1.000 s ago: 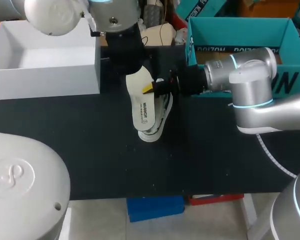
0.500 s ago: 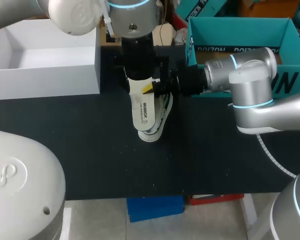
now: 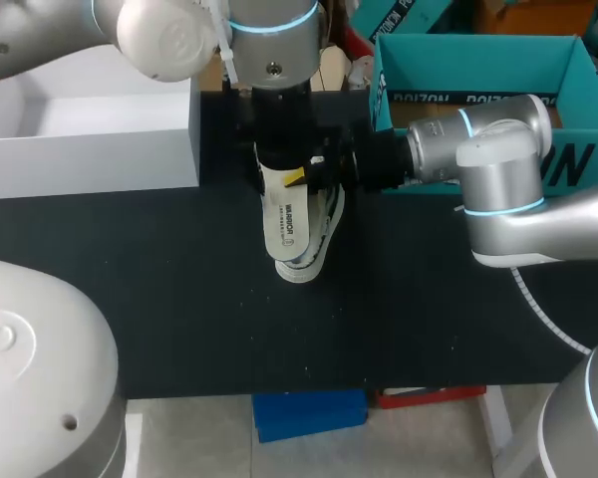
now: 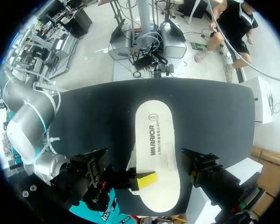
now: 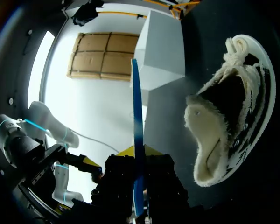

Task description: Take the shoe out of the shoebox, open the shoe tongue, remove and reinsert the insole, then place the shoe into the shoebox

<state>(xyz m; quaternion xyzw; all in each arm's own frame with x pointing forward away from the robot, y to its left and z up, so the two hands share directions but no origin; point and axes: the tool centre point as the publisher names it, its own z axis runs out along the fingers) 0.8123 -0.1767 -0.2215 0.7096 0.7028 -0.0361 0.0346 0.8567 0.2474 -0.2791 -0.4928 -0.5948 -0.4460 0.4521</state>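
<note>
A white insole (image 3: 284, 224) is held flat above the black-and-white shoe (image 3: 325, 221), which lies on its side on the dark table. My right gripper (image 3: 301, 177) comes in from the right and is shut on the insole's edge. In the right wrist view the insole (image 5: 136, 107) shows as a thin blue edge between that gripper's (image 5: 138, 154) fingers, with the fleece-lined shoe (image 5: 224, 121) beside it. My left gripper (image 4: 147, 164) hangs open over the insole (image 4: 154, 135), one finger on each side, touching nothing. My left arm (image 3: 274, 60) hides the insole's far end in the head view.
A teal shoebox (image 3: 478, 48) stands open at the back right, just behind my right arm. A white open box (image 3: 90, 149) stands at the back left. The shoe's heel (image 3: 297, 269) points toward the table's bare front half.
My left arm has swung right and come over the insole's far end, covering it. The right gripper, insole and shoe have stayed in place.
</note>
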